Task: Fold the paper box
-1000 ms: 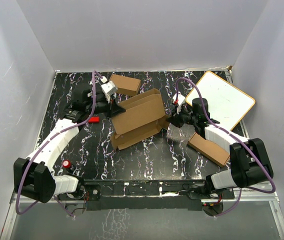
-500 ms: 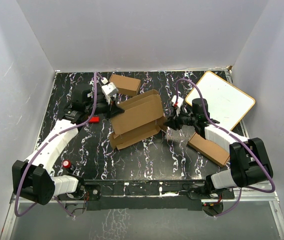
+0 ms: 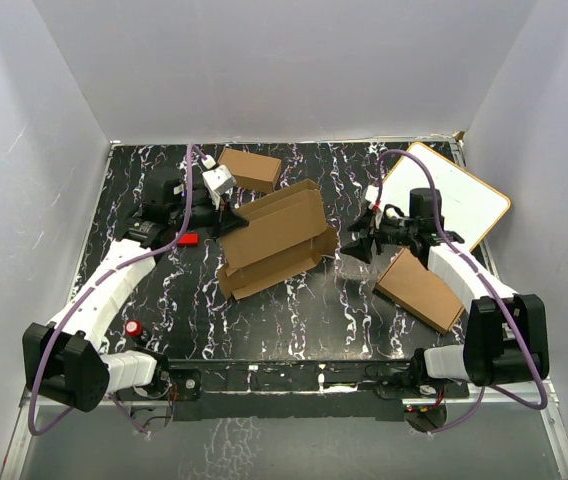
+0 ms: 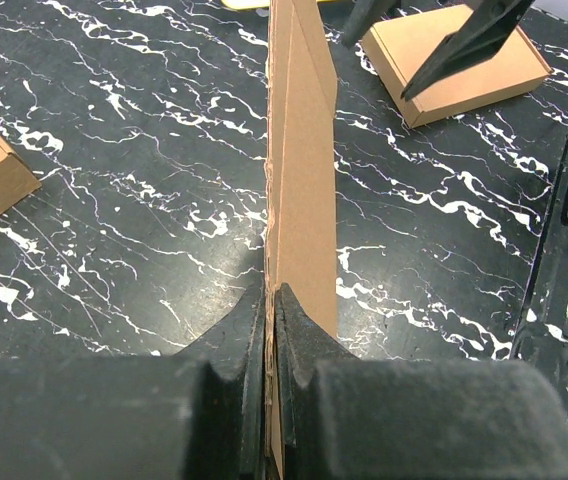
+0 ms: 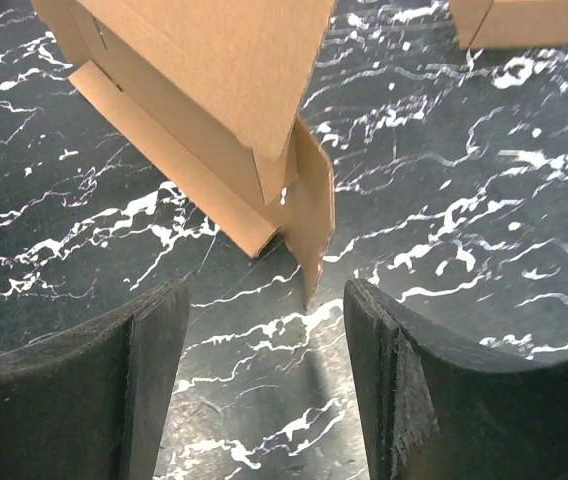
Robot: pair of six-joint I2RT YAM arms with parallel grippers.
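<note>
R gripper (image 3: pixel 360 241) just backed off the box (image 3: pixel 276 238), jaws wide open, so end flap (image 5: pixel 314 210) looks untucked imo (L gripper (image 3: pixel 227 219) still pinching the other edge).

paper box (image 3: pixel 274 238): plain brown | table (image 3: pixel 299 312): black, white-veined marble | board (image 3: pixel 464 190): white

the right gripper (image 3: pixel 357 243) has pulled back from the right end of the paper box (image 3: pixel 274 238) toward the whiteboard (image 3: pixel 461 200), its jaws now spread wide
</note>
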